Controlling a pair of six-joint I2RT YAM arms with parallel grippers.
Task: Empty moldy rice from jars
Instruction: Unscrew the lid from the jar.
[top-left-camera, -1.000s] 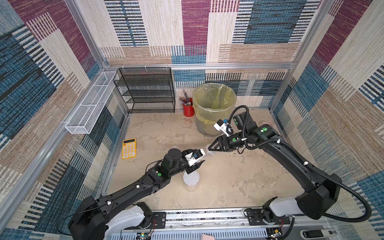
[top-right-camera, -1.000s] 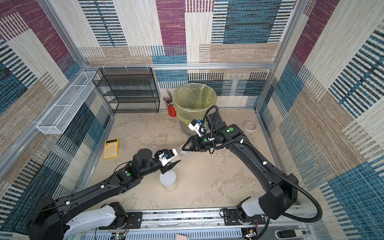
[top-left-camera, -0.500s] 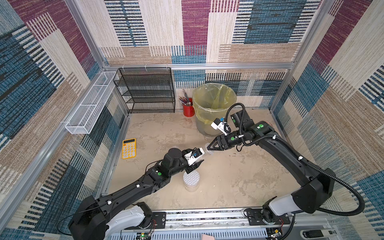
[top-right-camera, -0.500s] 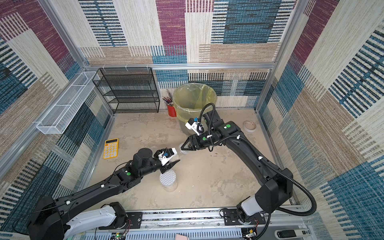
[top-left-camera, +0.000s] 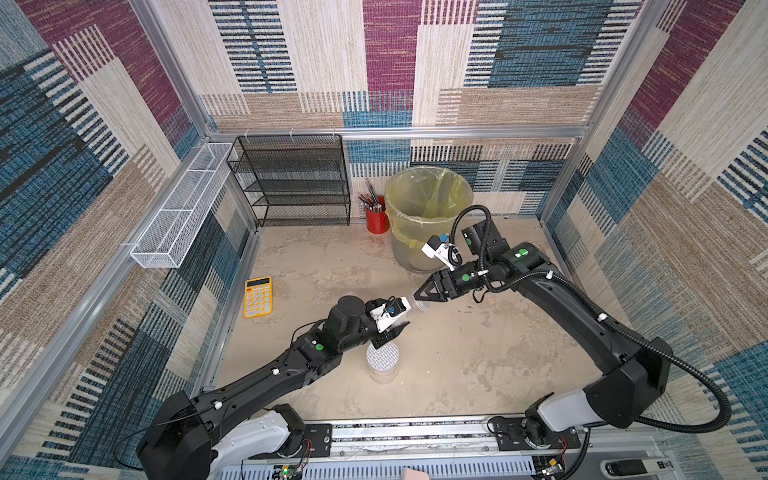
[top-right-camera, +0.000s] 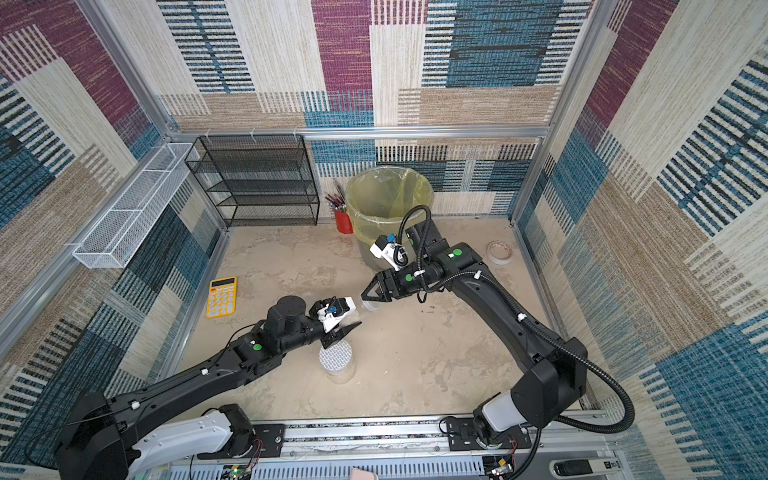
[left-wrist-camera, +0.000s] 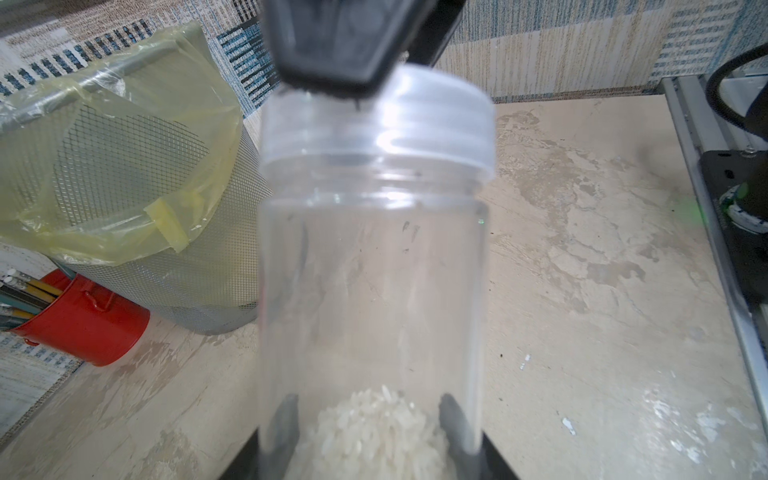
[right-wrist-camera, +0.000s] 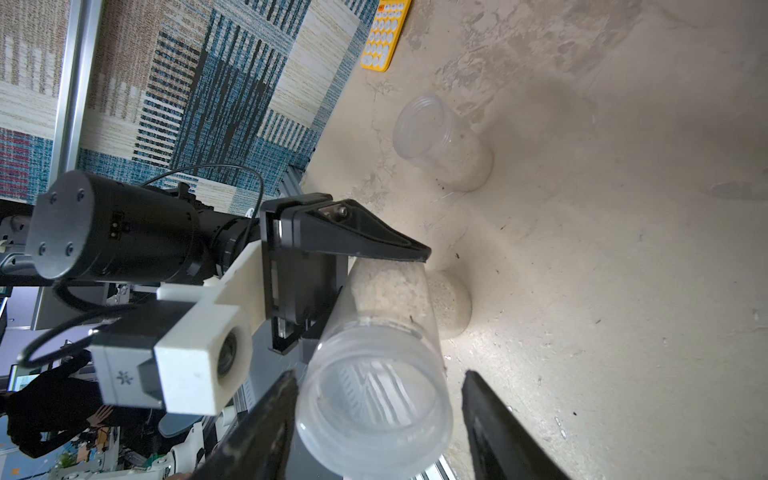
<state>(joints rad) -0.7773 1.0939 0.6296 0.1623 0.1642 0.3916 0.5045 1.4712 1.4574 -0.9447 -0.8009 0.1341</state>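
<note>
My left gripper (top-left-camera: 400, 321) (left-wrist-camera: 370, 434) is shut on the base of a clear jar (top-left-camera: 412, 306) (top-right-camera: 365, 304) (left-wrist-camera: 374, 257), held on its side above the table. Moldy rice (left-wrist-camera: 374, 436) lies at the jar's base between the fingers. My right gripper (top-left-camera: 417, 296) (top-right-camera: 364, 296) (right-wrist-camera: 378, 376) is open around the jar's clear lid (left-wrist-camera: 378, 120) (right-wrist-camera: 374, 409); one finger touches it and the other stands clear. A jar with a white grid lid (top-left-camera: 382, 358) (top-right-camera: 336, 358) stands just below the left gripper. A third jar (right-wrist-camera: 441, 145), clear-lidded, shows only in the right wrist view.
The mesh bin with the yellow bag (top-left-camera: 428, 195) stands behind the right gripper, with a red pencil cup (top-left-camera: 377, 214) beside it. A yellow calculator (top-left-camera: 258, 297) lies at the left. A black wire rack (top-left-camera: 291, 178) lines the back wall. A tape roll (top-right-camera: 500, 252) lies far right.
The right arm's elbow has swung a little inward while its gripper stays at the jar's lid, and its jaws have eased apart. The left arm and its jar have not moved.
</note>
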